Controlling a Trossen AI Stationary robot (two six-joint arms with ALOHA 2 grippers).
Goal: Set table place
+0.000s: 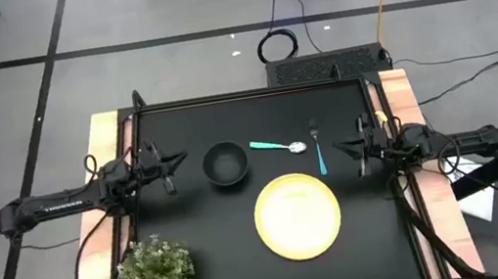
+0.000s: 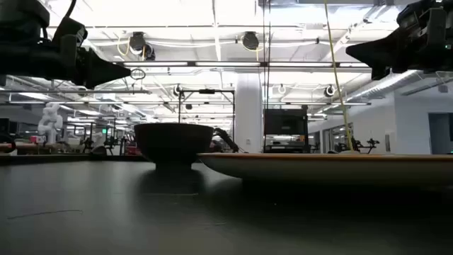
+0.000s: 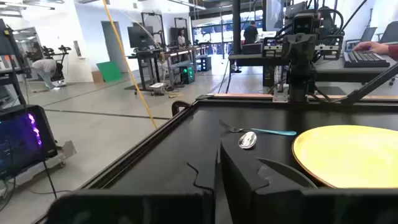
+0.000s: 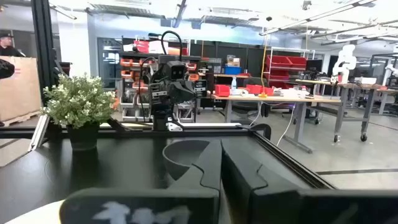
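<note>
— Left gripper?
— Fingers together, empty, raised over the left-centre of the overhead frame, just left of the small round black bowl.

— Right gripper?
— Pinched together too, nothing between the fingers, hanging at right-centre, just right of the teal-handled metal fork.

— Cutlery?
— Fork lying near-vertical in the frame, tines upward; teal-handled metal spoon to its left, handle toward the bowl, scoop close to the fork's tines. Whether touching, cannot tell.

— Plate?
— Round yellow plate below the cutlery, lower centre, apart from the bowl at its upper left.

— Surface?
— Large square matte-black table with light wooden strips down the left and right edges.

— Anything else?
— Green bushy potted plant at lower left, well apart from the plate.
</note>
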